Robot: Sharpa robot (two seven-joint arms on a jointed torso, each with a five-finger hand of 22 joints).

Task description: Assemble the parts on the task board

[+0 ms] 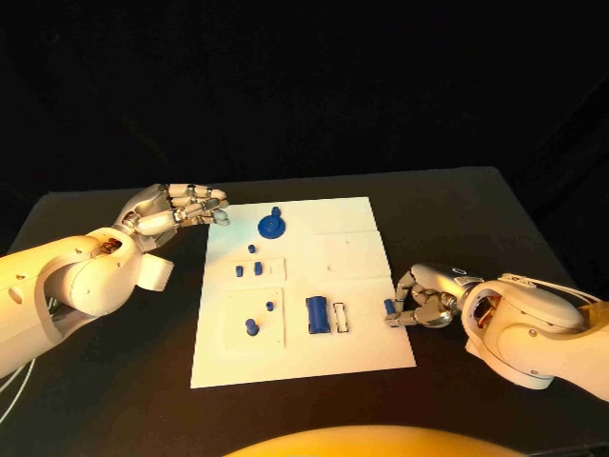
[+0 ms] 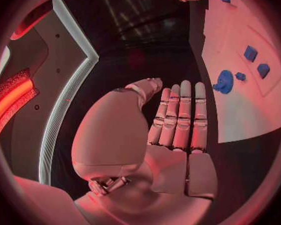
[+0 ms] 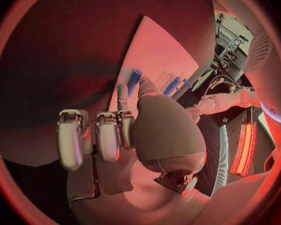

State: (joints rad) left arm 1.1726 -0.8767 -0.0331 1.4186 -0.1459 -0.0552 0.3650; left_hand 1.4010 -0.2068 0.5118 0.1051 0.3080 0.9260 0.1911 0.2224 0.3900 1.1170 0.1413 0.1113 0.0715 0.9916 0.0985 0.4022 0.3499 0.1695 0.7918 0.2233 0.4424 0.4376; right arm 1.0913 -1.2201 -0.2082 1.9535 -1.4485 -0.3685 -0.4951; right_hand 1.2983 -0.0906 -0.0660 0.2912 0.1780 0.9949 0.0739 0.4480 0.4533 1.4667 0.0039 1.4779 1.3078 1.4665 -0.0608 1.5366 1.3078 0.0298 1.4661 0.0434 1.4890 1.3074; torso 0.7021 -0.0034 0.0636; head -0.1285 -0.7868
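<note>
Board [image 1: 345, 252], mid-assembly: several parts seated, slot at 4 o'clock unfilled; right robot hand [image 1: 422, 307] pinches peg [image 1: 390, 307] there; left robot hand [image 1: 181, 207] empty, fingers straight.

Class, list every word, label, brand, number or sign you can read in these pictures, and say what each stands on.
None: no readable text on the task board, the blue parts, the black table, or either hand, left hand or right hand.

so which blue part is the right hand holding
The small blue peg at the task board's right edge, pinched in the right hand; the others lie untouched on the board.
</note>
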